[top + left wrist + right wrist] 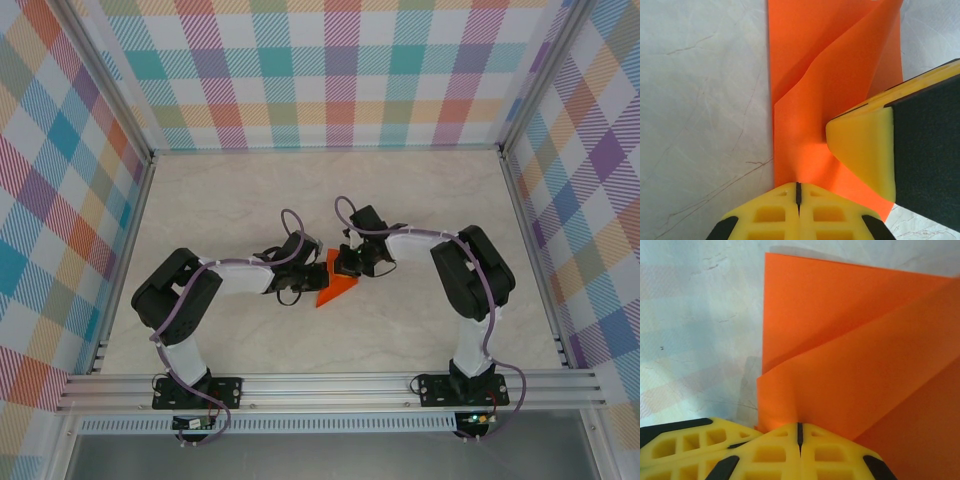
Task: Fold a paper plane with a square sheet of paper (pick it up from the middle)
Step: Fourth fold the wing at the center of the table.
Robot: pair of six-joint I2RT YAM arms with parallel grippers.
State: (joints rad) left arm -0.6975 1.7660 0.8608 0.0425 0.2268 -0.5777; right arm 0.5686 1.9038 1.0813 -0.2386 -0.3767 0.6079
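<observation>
Left hand and right hand crowd the paper; table around lies open.

Bright, even overhead light; only faint shadows on the surface. Wrist views are crisp on the orange paper, softer on the right gripper at 6 o'clock; grey shadow edges the paper at 9 o'clock.

A thin, bright orange sheet of paper is seen partly folded near the middle of the table, its exposed part tapering to a point toward the near edge. Overlapping layers are joined along diagonal creases. One flap is raised slightly off the flat layer beneath.
</observation>
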